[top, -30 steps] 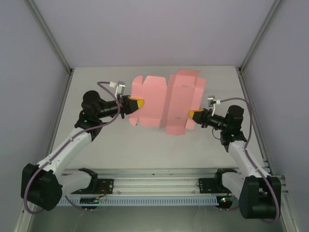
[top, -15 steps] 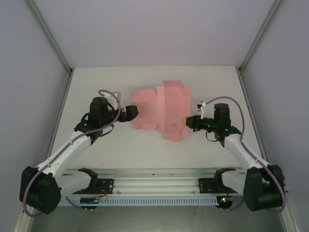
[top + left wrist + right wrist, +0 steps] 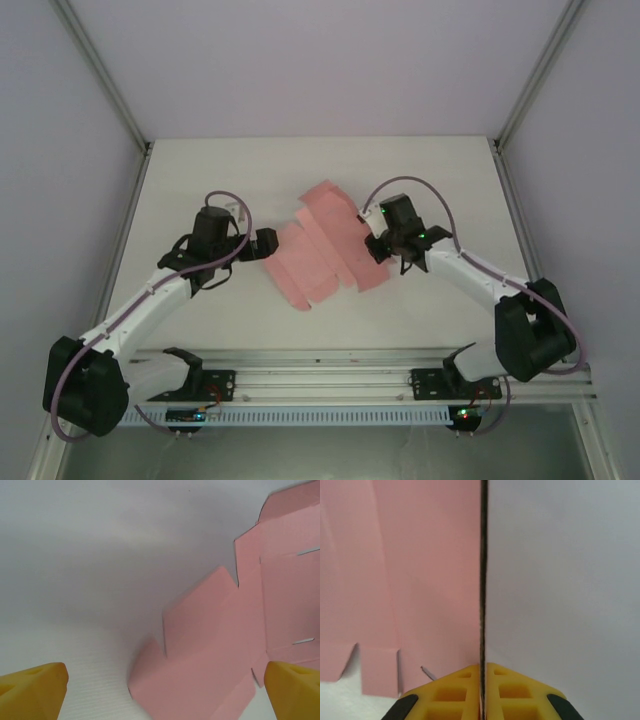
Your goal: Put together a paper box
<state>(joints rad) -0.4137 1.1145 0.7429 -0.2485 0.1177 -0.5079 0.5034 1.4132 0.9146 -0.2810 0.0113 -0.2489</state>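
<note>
Your white table (image 3: 200, 180) sits between pale grey walls (image 3: 60, 200), the unfolded paper box (image 3: 325, 250) mid-table; both arms bend inward, left gripper (image 3: 268, 243) spread wide beside it, right gripper (image 3: 378, 248) pinching its right edge.

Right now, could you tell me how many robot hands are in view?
2: the left hand, open, beside the pink sheet's left edge; the right hand, shut on its right edge.

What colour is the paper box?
The paper box is plain pink; clearest in the left wrist view.
</note>
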